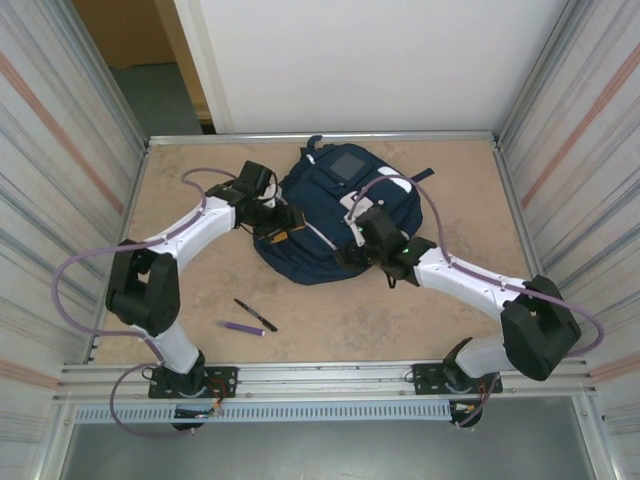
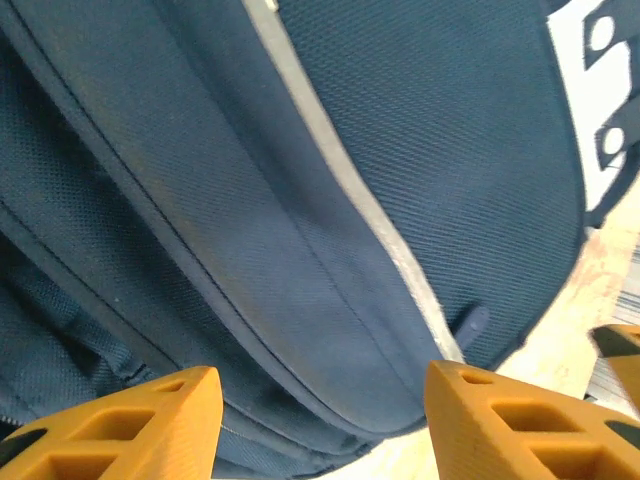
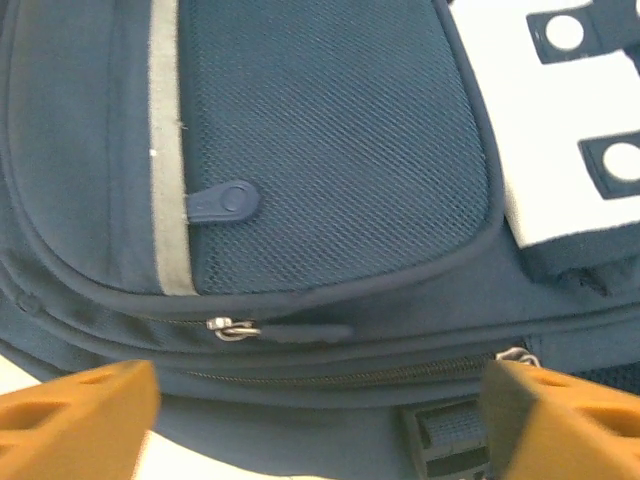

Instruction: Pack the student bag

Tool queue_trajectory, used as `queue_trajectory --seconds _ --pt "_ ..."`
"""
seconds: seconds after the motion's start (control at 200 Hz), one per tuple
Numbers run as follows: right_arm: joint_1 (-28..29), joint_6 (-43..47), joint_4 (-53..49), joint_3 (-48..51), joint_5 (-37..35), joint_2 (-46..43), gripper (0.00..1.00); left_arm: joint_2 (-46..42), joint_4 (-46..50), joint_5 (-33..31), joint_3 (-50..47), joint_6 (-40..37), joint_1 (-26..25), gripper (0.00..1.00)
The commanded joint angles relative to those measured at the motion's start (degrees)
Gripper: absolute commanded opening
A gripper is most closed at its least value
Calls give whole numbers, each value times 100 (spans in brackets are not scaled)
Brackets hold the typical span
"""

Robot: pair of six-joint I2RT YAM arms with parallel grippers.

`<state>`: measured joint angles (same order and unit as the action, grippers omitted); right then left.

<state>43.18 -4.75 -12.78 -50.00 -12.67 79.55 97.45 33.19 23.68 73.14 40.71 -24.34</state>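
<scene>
The student bag (image 1: 325,205) lies flat in the middle of the table, navy with a grey square panel (image 1: 348,165) at its far end. My left gripper (image 1: 286,226) rests at the bag's left side and is open. Its orange fingers (image 2: 150,420) straddle a navy fold and a grey reflective stripe (image 2: 350,190), holding nothing. My right gripper (image 1: 353,246) is over the bag's near right part, also open. Its fingers (image 3: 80,415) stand wide on either side of a closed zipper with a metal zipper pull (image 3: 232,327). A white patch (image 3: 560,120) shows at upper right.
A black pen (image 1: 255,315) and a purple marker (image 1: 243,328) lie on the table near the left arm's base. A strap buckle (image 3: 450,435) sits at the bag's near edge. Metal walls ring the table; bare tabletop (image 1: 420,315) lies in front of the bag.
</scene>
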Motion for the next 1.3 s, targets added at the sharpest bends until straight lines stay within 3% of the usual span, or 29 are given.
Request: queue_trajectory --seconds 0.0,0.125,0.226,0.281,0.471,0.581,0.656,0.807,0.962,1.118,1.208,1.298 --pt "20 264 -190 -188 -813 -39 99 99 -16 -135 45 67 8 56" --pt "-411 -105 150 95 398 -207 99 295 -334 -156 1 241 90 55" --pt "-1141 -440 -73 -29 2194 -76 99 417 -475 -127 23 319 147 55" --pt "-1292 -448 -147 -78 2611 29 99 463 -618 -131 13 341 167 53" --pt "-1268 -296 -250 -297 2779 413 99 623 -809 57 -52 483 262 41" --pt "-1268 -246 -237 -355 2841 622 99 658 -1010 448 -141 552 293 8" --pt "-1247 -152 -284 -454 3083 744 99 548 -943 689 -125 571 290 0" --pt "-1166 247 -332 -446 3153 782 99 139 -1056 1006 -193 671 254 0" --pt "-1144 647 -416 -638 3504 943 88 -115 -1023 1190 -238 889 287 0" --pt "-1005 766 -525 -796 3468 1161 73 -14 -1165 1526 -208 1082 281 0" --pt "-903 813 -659 -787 3337 1131 73 -47 -1368 1420 -361 1216 254 0" --pt "-831 773 -610 -596 3080 1030 64 10 -1517 1433 -403 1351 252 0"
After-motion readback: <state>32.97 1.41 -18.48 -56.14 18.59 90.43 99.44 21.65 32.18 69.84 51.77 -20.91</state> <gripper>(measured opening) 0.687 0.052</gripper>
